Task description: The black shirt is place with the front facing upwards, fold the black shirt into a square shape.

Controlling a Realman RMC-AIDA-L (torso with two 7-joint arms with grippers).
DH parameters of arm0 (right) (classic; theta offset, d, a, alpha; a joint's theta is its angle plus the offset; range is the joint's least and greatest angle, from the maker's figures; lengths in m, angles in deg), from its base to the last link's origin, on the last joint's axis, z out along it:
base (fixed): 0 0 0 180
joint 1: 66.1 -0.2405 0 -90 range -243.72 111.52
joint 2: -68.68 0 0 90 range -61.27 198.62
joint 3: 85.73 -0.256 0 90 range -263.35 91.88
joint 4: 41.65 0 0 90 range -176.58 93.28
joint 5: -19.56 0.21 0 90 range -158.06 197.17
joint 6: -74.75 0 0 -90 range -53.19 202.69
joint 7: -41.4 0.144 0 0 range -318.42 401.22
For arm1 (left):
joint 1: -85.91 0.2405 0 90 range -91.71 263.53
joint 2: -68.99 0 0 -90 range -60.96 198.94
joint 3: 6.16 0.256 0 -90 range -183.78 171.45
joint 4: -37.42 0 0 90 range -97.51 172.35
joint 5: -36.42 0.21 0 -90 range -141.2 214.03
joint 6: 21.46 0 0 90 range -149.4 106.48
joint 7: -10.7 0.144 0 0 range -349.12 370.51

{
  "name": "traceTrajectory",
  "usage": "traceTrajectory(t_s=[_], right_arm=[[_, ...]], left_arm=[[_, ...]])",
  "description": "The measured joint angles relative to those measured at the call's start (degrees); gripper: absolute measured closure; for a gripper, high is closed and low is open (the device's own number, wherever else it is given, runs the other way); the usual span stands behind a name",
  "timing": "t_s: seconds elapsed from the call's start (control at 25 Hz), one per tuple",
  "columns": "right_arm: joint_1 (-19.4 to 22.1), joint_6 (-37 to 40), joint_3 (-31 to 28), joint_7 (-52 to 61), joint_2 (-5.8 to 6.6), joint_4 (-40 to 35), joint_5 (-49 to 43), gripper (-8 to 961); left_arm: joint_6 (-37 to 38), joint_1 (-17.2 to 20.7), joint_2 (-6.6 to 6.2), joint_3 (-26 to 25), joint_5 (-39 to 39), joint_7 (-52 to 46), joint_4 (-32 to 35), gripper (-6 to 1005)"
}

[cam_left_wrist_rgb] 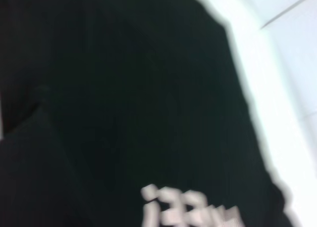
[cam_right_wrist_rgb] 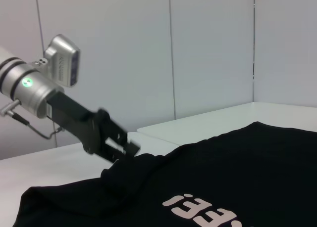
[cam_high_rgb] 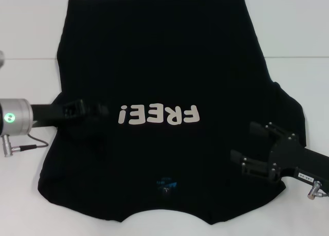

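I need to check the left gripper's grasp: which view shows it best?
The right wrist view: the left gripper shows side-on, fingers down at the black shirt. In the head view it blends into the cloth. The left wrist view shows only shirt and bench.

White bench (cam_high_rgb: 31,205) fills the frame, bare strips showing down the left and right sides and along the bottom edge. A thin seam line runs across it at upper left and upper right. The black shirt (cam_high_rgb: 154,66) lies directly on it, spread over most of the centre, front up, white "FREE!" lettering (cam_high_rgb: 158,114) mid-frame, small blue neck label (cam_high_rgb: 167,184) near the bottom centre, hem at the top.
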Motion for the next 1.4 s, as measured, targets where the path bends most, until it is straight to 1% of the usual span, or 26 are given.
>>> traceTrajectory(t_s=[0.08,0.16,0.28,0.36,0.52,0.76,0.92,1.24,1.4], right_arm=[[0.0,0.0,0.0,-0.1,0.00,0.0,0.0,0],[0.0,0.0,0.0,-0.1,0.00,0.0,0.0,0],[0.0,-0.1,0.0,-0.1,0.00,0.0,0.0,0],[0.0,-0.2,0.0,-0.2,0.00,0.0,0.0,1],[0.0,-0.3,0.0,-0.3,0.00,0.0,0.0,1],[0.0,-0.3,0.0,-0.2,0.00,0.0,0.0,1],[0.0,-0.3,0.0,-0.1,0.00,0.0,0.0,1],[0.1,-0.2,0.0,0.0,0.00,0.0,0.0,2],[0.1,0.0,0.0,0.1,0.00,0.0,0.0,2]], left_arm=[[2.3,0.4,-1.15,-3.1,-3.3,2.0,-2.8,671],[3.0,1.3,-2.43,-4.8,-4.7,2.8,-4.4,588],[0.6,3.5,-3.85,-5.8,-4.9,1.2,-4.9,464],[-1.8,5.0,-4.44,-6.6,-5.0,0.0,-5.0,386],[-4.4,6.0,-4.41,-7.3,-4.7,-0.5,-5.3,238],[-8.3,5.5,-4.28,-6.9,-4.4,-0.2,-8.2,239],[-9.3,5.1,-3.93,-6.7,-4.4,0.0,-8.5,240],[-11.8,4.6,-3.70,-6.1,-4.3,-0.3,-9.4,241],[-12.0,4.0,-3.24,-5.9,-4.3,-0.2,-9.5,241]])
